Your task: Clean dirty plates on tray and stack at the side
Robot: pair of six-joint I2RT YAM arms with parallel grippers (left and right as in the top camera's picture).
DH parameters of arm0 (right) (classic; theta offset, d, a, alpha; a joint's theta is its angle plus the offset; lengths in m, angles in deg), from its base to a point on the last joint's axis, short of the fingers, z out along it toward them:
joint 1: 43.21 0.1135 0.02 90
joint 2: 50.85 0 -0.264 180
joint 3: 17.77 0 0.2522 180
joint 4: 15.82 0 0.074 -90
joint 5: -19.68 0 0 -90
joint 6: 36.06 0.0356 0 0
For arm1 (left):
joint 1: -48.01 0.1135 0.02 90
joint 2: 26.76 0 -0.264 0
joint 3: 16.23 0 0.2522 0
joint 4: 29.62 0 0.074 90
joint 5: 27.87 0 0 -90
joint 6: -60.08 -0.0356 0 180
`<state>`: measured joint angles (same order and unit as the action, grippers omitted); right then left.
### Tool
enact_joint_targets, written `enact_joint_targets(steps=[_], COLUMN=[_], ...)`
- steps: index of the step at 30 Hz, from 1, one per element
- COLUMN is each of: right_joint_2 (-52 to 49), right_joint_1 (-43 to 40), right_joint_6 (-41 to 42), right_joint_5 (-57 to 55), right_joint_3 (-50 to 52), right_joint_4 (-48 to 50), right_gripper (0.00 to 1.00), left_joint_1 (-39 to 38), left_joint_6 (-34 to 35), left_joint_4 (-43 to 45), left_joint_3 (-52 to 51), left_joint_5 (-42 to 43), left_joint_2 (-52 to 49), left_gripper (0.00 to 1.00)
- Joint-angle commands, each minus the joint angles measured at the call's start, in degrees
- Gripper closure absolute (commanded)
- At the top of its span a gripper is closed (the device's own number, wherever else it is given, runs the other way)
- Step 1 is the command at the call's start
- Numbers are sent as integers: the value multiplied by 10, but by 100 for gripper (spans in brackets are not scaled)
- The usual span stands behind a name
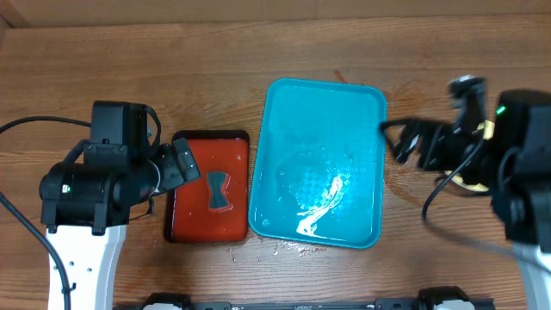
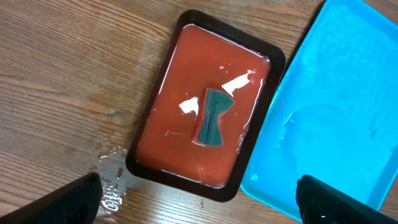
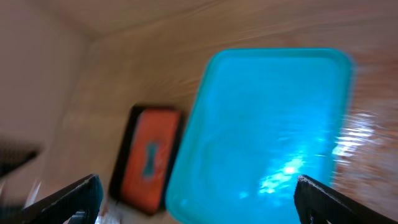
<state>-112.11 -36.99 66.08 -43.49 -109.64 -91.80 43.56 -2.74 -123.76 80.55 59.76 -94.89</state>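
The turquoise tray [image 1: 267, 185] lies at the table's middle, wet, with no plates on it; it also shows in the left wrist view [image 2: 348, 93] and, blurred, in the right wrist view [image 3: 267, 118]. A pale yellow-green plate edge [image 1: 466, 182] peeks out under the right arm at the right side; the rest of the plates is hidden. My left gripper [image 1: 184, 164] [image 2: 199, 200] is open and empty, above the red tray's left edge. My right gripper [image 1: 401, 142] [image 3: 196, 198] is open and empty, just right of the turquoise tray.
A red tray with a black rim [image 1: 182, 226] [image 2: 163, 168] holds a dark green sponge [image 1: 217, 189] [image 2: 211, 116], left of the turquoise tray. Water drops lie on the wood [image 2: 111, 180] near its corner and right of the turquoise tray.
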Motion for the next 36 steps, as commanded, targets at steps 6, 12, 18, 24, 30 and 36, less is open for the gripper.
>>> enact_joint_targets(steps=[6, 12, 18, 24, 30, 36], right_joint_2=[15, 42, 155, 313, 456, 573], right_joint_1=[97, 78, 64, 12, -15, -16], right_joint_6=[-30, -61, -115, -106, -99, -58], right_joint_5=[-73, -160, -236, -183, -175, -177], right_joint_3=[-7, -2, 107, 329, 516, 648], right_joint_4=[-21, -19, 129, 276, 361, 410], right_gripper=[0, 0, 0, 0, 0, 0], left_joint_1=[3, 3, 3, 3, 3, 3], left_joint_6=[-2, -2, -2, -2, -2, -2], left_joint_4=[0, 0, 0, 0, 0, 0], left_joint_3=[11, 11, 11, 11, 11, 11], left_joint_5=[-8, -8, -8, -8, -8, -8], left_joint_2=[-19, -24, -24, -25, -26, -26], left_gripper=[0, 0, 0, 0, 0, 0])
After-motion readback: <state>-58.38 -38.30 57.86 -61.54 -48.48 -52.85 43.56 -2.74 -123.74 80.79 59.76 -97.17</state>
